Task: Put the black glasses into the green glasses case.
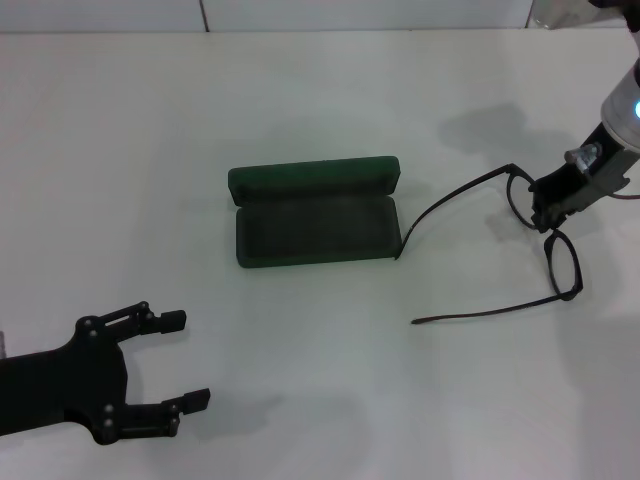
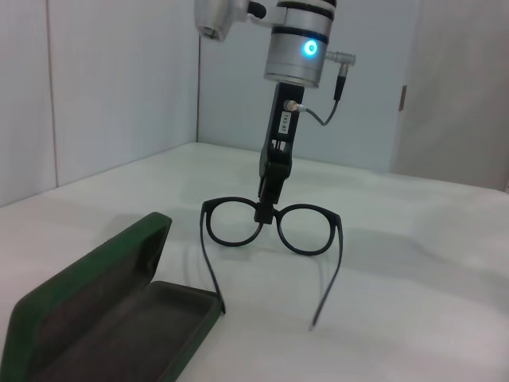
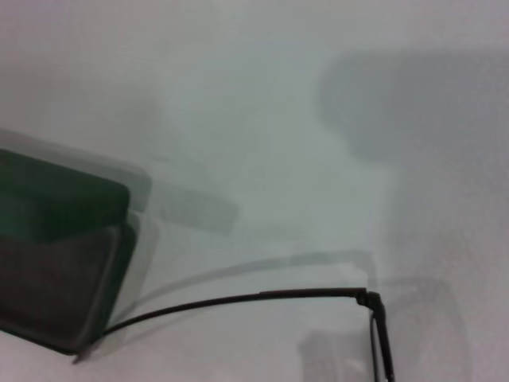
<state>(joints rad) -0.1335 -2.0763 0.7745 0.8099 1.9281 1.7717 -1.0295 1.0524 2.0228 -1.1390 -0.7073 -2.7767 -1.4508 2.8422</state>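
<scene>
The right gripper pinched the black glasses at the bridge, apparently lifted, beside the open green glasses case; the left gripper idled spread.

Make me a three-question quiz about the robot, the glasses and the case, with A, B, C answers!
1. Where are the black glasses?
A. Inside the case
B. To the right of the case, held up at the bridge
C. By the left gripper

2. What colour is the glasses case?
A. Green
B. Red
C. Yellow

3. How is the case?
A. Shut
B. Open with nothing in it
C. Open with glasses in it

Answers:
1. B: the right gripper pinches the frame between the lenses, and one temple tip reaches the case's right end.
2. A: its shell is dark green in every view.
3. B: the lid stands back and only dark lining shows.

The left gripper waits open, near the front left of the table.
</scene>
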